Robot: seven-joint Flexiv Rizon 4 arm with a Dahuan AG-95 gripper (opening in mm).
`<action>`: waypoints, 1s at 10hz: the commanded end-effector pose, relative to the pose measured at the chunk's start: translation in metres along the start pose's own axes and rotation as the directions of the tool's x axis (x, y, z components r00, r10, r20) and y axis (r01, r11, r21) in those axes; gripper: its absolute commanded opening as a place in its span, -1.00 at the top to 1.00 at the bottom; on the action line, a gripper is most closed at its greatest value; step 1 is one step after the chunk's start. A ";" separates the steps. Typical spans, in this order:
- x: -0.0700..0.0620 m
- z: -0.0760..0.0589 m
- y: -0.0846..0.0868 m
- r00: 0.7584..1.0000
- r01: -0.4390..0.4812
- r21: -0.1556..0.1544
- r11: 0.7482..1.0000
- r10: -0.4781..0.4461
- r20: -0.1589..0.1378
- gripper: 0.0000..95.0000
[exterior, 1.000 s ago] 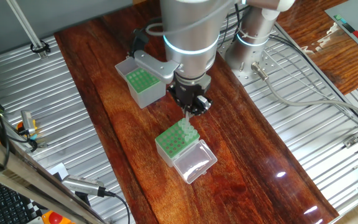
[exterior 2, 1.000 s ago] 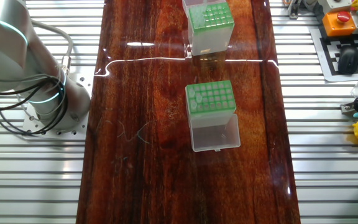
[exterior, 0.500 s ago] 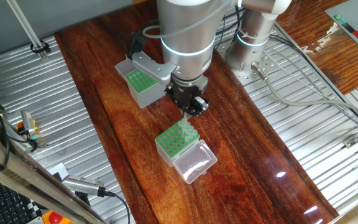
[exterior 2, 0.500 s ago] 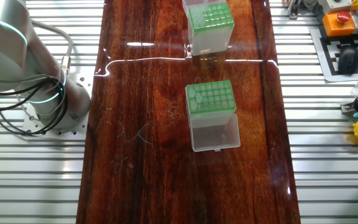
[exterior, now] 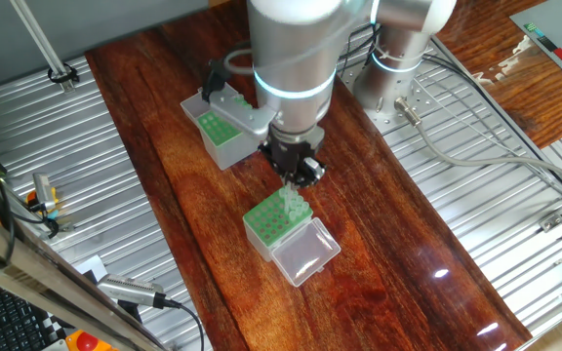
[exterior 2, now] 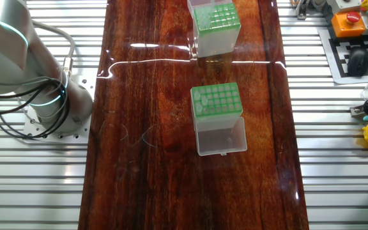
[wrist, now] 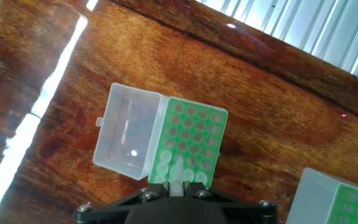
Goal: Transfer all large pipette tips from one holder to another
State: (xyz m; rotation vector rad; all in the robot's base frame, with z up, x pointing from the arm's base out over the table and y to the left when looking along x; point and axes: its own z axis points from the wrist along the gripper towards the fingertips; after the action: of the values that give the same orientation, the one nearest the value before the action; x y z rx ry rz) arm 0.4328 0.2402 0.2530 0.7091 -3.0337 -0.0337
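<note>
No brand, label or other writing can be read on either box or on the arm. In the hand view the gripper point(wrist: 180, 185) shows only as black fingertips at the bottom edge, drawn close together around the pale collar of one of the large pipette tips point(wrist: 176, 176); the jaws stand narrow and pinch that tip, which hangs just over the near row of the green plate below. From one fixed view the same gripper point(exterior: 295, 174) sits under the silver arm point(exterior: 293, 58) directly above the shorter box point(exterior: 279, 223), and a small cluster of large pipette tips point(exterior: 289, 204) stands upright in the holes at the plate's far corner, the held one among or just above them; whether its point is seated in a hole cannot be told. The shorter box's clear lid point(exterior: 305, 253) is swung fully open and lies flat on the tabletop point(exterior: 388, 244) beside the green plate, toward the near edge of the tabletop. Most of that plate's holes look empty, with pale collars only along one end. Further back, the taller grey-sided holder point(exterior: 220, 127) stands near the far left edge of the tabletop, partly hidden by the arm, well apart from the shorter box. In the other fixed view the shorter box point(exterior 2: 216, 101) sits mid-table and the taller holder point(exterior 2: 215, 19) sits at the top edge of the picture.
</note>
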 end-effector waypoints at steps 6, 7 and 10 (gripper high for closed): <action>-0.004 0.020 -0.001 0.999 0.021 -0.007 1.000 -0.021 0.026 -0.20; -0.003 0.020 -0.001 0.999 0.022 -0.007 1.000 -0.022 0.027 -0.20; 0.009 0.010 -0.014 0.998 0.061 -0.013 0.998 -0.061 0.030 0.20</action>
State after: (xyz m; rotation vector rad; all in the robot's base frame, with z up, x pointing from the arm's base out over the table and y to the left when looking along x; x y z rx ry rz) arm 0.4317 0.2257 0.2418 0.8032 -3.0348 -0.0660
